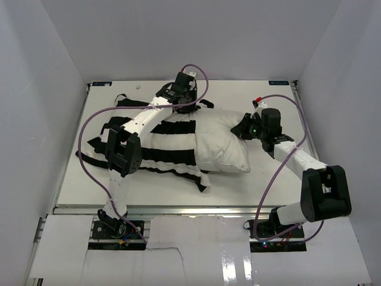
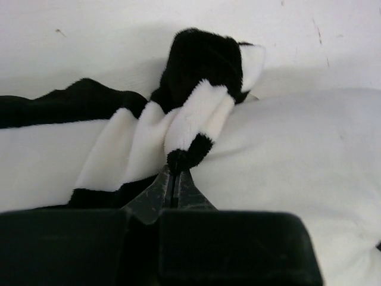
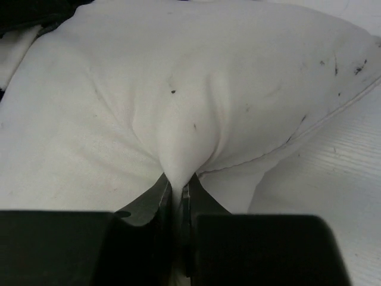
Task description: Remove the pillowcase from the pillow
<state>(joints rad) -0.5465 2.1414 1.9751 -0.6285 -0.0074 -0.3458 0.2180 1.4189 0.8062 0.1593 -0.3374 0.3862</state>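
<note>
The pillow (image 1: 225, 143) lies mid-desk (image 1: 232, 190), its left part inside the striped pillowcase (image 1: 169, 146). The left tool (image 2: 173, 174) pinches a pillowcase fold at the far edge. The right tool (image 3: 177, 189) clamps the pillow's bare fabric.

There are 1 pillow (image 1: 229, 143), 1 striped pillowcase (image 1: 172, 140), 1 table (image 1: 89, 185), 2 purple cables (image 1: 206, 80) and 2 arms (image 1: 143, 122), with 2 grippers, the left gripper (image 2: 173, 173) and the right gripper (image 3: 177, 187).
</note>
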